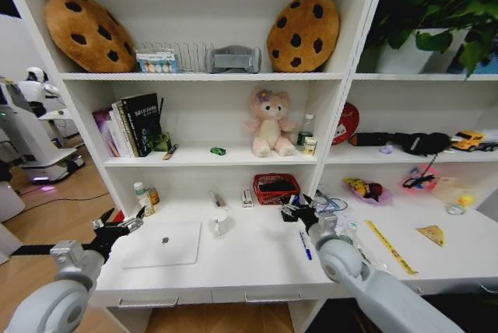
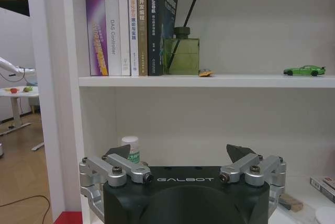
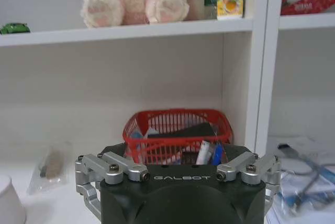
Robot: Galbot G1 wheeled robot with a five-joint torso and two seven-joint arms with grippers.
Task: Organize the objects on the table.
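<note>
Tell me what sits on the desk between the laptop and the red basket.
In the head view, the white mug stands between the laptop and the red basket, close by the laptop's right edge.

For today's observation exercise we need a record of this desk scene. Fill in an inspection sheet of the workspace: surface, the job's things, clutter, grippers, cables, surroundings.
Surface: white desk, flat top, drawers with slim handles below.
Job's things: silver laptop closed, lying flat at the left; white mug upright beside it; blue pen; yellow ruler and yellow wedge at the right; green toy car on the shelf above.
Clutter: red basket holding small items at the back of the desk.
Grippers: left gripper open, hovering at the desk's left end; right gripper in front of the basket.
Cables: tangled cords right of the basket.
Surroundings: books, pink plush bear, cookie cushions.
</note>
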